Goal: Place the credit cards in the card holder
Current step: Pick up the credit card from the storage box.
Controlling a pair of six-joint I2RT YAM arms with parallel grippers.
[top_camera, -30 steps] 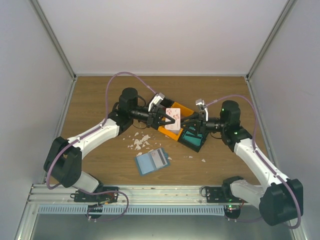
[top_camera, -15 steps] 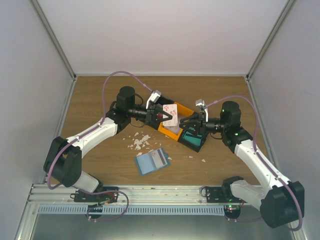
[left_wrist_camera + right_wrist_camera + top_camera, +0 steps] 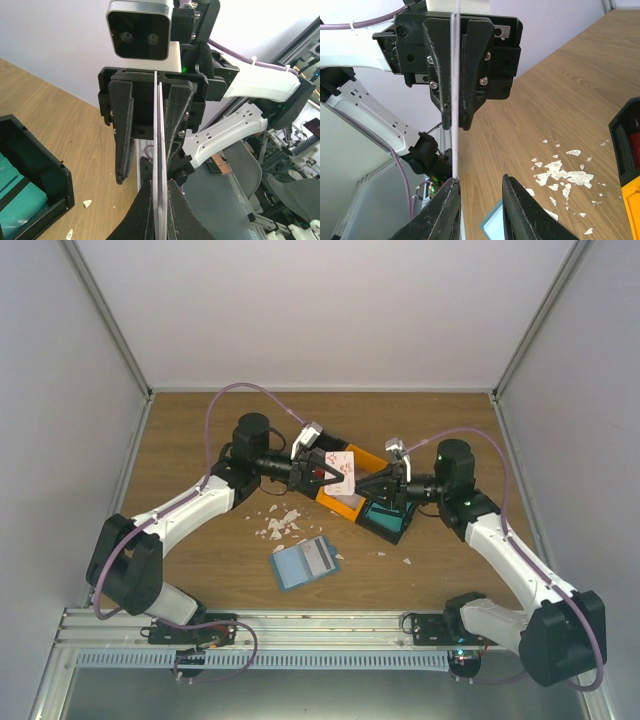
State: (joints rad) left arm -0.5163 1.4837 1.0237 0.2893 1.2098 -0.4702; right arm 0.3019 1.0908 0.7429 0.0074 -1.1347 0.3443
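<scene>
Showed a flat, wood-grain table [image 3: 180, 440]. Bore at its centre a slanted row of rigid black-and-orange bins [image 3: 345, 508]. Had the flat, dusty-blue, rectangular card holder [image 3: 303, 562] on the wood at 7 o'clock of the bins, apart from them. Clamped a thin white credit card [image 3: 345, 470] with red print in the left gripper [image 3: 330, 475], above the bins. Straddled it from 3 o'clock with the right gripper [image 3: 372, 483], jaws narrowly parted, one finger against it. Showed irregular white scraps [image 3: 280, 523] at 11 o'clock of the card holder.

The left tool [image 3: 333, 475] grips a credit card [image 3: 346, 469] above the bins [image 3: 344, 508], the right tool [image 3: 369, 483] just beside it
</scene>
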